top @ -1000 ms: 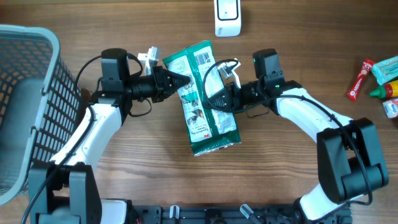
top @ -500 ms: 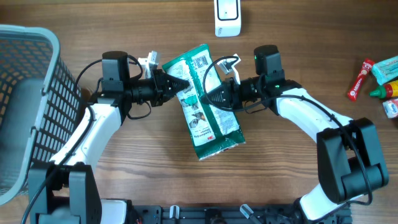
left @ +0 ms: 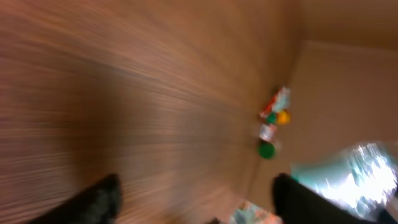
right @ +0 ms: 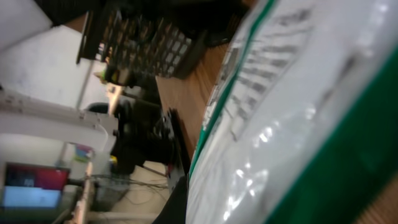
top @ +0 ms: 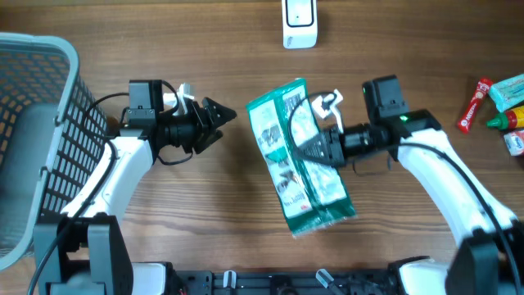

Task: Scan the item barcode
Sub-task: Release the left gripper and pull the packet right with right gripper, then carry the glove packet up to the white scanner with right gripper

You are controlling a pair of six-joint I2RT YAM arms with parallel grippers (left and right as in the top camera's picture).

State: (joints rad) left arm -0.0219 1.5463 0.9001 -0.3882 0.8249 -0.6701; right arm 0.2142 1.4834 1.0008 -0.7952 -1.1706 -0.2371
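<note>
The item is a green and white plastic package (top: 288, 168), hanging slanted above the middle of the table. My right gripper (top: 318, 147) is shut on its right edge. Up close in the right wrist view, the package (right: 298, 112) fills about the right half of the frame and one dark finger (right: 179, 208) shows beside it. Its barcode is too small and blurred to make out. My left gripper (top: 219, 120) is open, empty, and a short way left of the package. In the blurred left wrist view its two fingers (left: 102, 198) stand wide apart. A white scanner (top: 299, 22) stands at the far edge.
A grey mesh basket (top: 37, 123) takes up the left side. Small groceries, among them a red tube (top: 473, 105) and a teal packet (top: 509, 88), lie at the right edge. The wooden table (top: 205, 197) lies bare between the arms.
My left gripper opened, let go of the package and pulled back to the left. My right arm carried the package to the right, swinging its lower end further right.
</note>
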